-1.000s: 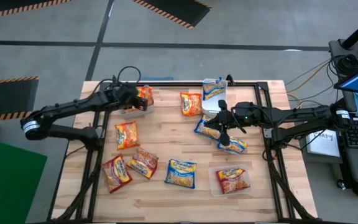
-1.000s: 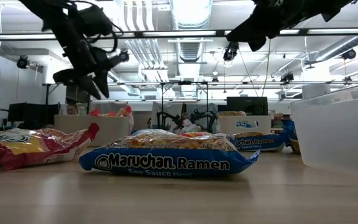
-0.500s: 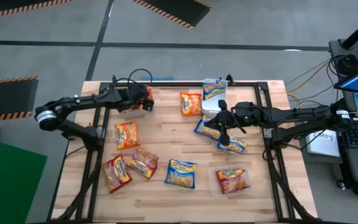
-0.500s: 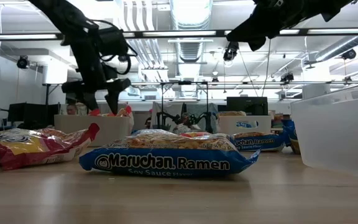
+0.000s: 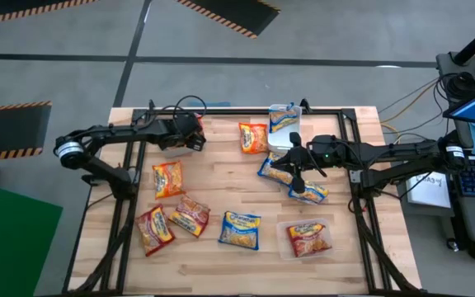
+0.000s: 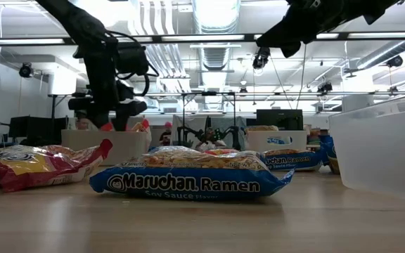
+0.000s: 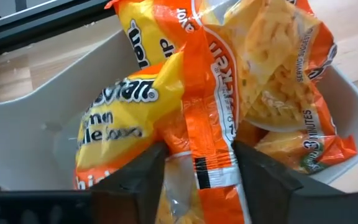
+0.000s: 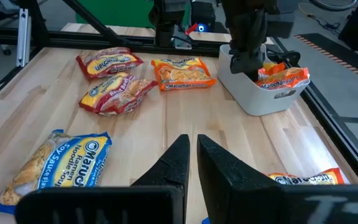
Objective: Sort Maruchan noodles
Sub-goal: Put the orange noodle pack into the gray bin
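Observation:
Orange Maruchan packets (image 7: pixel 229 93) lie heaped in a white bin (image 5: pixel 177 147) at the table's far left. My left gripper (image 7: pixel 197 180) points down into it, open, one finger on each side of the top orange packet's back seam (image 7: pixel 210 155). My right gripper (image 8: pixel 191 162) hovers shut and empty above mid-table near blue packets (image 5: pixel 272 169). Loose on the wood lie orange packets (image 5: pixel 168 178) (image 5: pixel 253 137), red ones (image 5: pixel 154 230) (image 5: pixel 190 216) and blue ones (image 5: pixel 240 229). My left gripper stands from above over the top orange packet in the white bin, its fingers (image 7: pixel 142 180) on either side of the packet's seam. Whether they touch the packet, I cannot tell.
A clear container (image 5: pixel 284 120) at the far edge holds a blue packet, and another (image 5: pixel 308 238) near the right front holds a red one. Two blue packets lie under the right arm. A black frame (image 5: pixel 353 132) runs along the table's edges. Bare wood shows mid-table.
My left gripper has moved a little toward the table's right over the white bin, swung to a different slant, and come lower toward the orange packets. The right arm has kept still.

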Robot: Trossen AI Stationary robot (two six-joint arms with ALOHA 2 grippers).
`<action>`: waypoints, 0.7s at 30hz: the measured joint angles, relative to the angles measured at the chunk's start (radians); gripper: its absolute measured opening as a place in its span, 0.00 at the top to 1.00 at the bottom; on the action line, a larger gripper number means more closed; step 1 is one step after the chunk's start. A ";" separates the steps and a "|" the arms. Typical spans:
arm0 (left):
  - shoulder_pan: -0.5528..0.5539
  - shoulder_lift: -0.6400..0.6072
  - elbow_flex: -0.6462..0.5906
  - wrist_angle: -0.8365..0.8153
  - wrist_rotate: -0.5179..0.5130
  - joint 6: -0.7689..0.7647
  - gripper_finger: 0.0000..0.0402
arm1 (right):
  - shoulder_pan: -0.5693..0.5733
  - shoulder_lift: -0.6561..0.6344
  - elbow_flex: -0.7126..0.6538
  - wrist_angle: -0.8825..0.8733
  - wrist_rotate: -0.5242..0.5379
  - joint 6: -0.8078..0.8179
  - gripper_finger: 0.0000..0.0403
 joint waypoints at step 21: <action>0.000 -0.248 -0.011 0.031 -0.039 -0.046 1.00 | 0.000 0.000 0.000 0.000 0.000 0.000 0.94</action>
